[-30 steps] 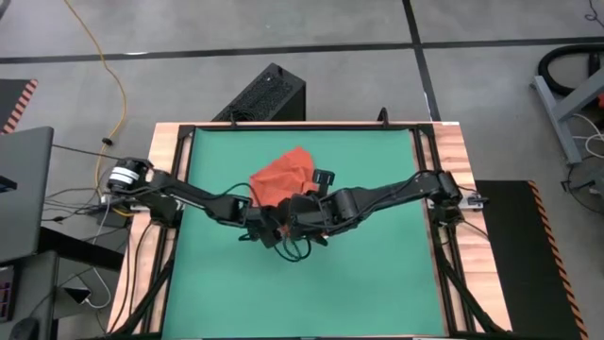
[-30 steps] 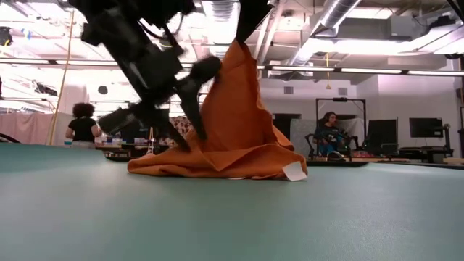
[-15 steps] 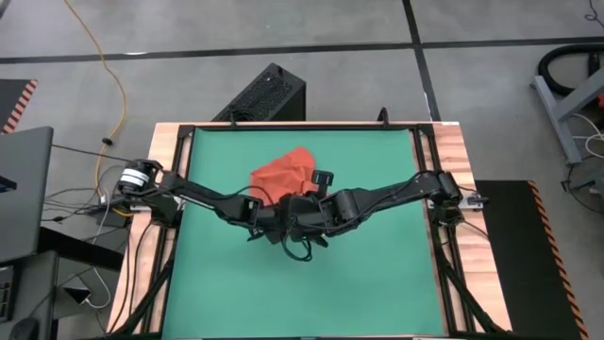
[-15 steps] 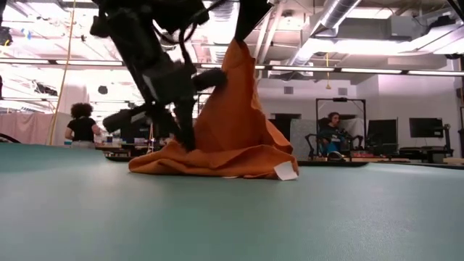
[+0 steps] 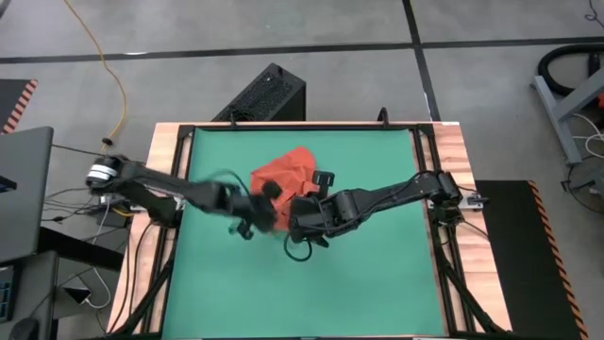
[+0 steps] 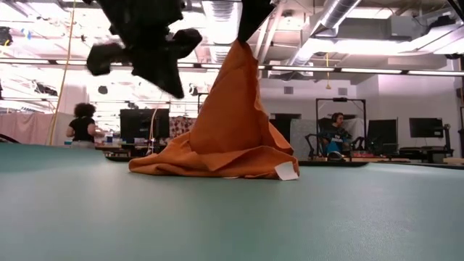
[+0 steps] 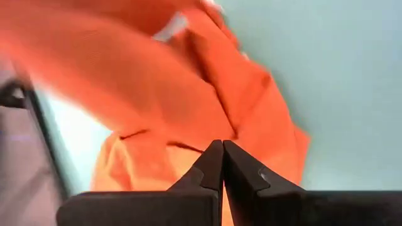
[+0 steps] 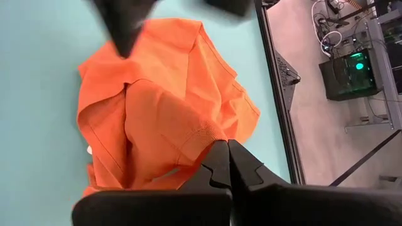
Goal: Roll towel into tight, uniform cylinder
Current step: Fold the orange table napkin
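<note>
The orange-red towel (image 5: 283,172) lies crumpled on the green mat (image 5: 377,274) near its middle. One part is pulled up into a peak (image 6: 241,54), and its white tag (image 6: 288,172) lies on the mat. My right gripper (image 8: 227,143) is above the heap, shut on that peak. My left gripper (image 7: 222,143) hangs shut and blurred above the towel's left side (image 6: 156,163). It stands clear of the cloth in the low view, with nothing between its fingers. My right gripper pinches a raised fold of the towel (image 8: 207,135) between its two fingers, coming from above. The cloth hangs from it in a cone, and its spread lower part (image 6: 210,163) rests on the mat. How many layers are held cannot be told.
The mat has bare room on all sides of the towel. Wooden table rims (image 5: 453,151) with black rails flank it. A black box (image 5: 269,94) stands beyond the far edge. People sit and stand in the room behind, far from the table.
My left gripper, open beside the towel's lower left part a second ago, has shut and risen up and away toward the table's left without taking cloth. The towel's left edge has stayed on the mat. My right gripper has kept the peak held up.
</note>
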Action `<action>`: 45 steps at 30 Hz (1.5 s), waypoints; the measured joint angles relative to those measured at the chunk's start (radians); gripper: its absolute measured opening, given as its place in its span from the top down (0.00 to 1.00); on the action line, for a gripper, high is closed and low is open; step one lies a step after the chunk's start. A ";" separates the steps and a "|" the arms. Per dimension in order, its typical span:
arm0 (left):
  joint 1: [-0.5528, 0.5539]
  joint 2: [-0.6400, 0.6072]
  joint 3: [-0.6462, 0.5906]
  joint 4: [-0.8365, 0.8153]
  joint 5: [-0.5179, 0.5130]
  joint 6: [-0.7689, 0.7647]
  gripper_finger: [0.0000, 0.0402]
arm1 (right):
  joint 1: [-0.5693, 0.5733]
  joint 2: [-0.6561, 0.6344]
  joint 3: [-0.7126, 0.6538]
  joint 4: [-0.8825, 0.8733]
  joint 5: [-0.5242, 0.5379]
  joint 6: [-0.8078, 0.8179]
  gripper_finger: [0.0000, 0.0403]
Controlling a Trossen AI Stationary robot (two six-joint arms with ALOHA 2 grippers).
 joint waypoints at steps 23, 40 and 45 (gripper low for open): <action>0.193 0.051 -0.207 0.265 0.348 -0.324 0.75 | 0.013 0.000 0.000 0.002 -0.027 0.056 0.99; -0.081 0.270 -0.206 0.601 -0.100 0.105 1.00 | 0.019 0.000 0.000 0.008 -0.025 0.007 0.99; -0.083 0.327 -0.183 0.521 -0.202 0.097 1.00 | 0.022 0.000 0.000 0.002 -0.030 0.006 0.99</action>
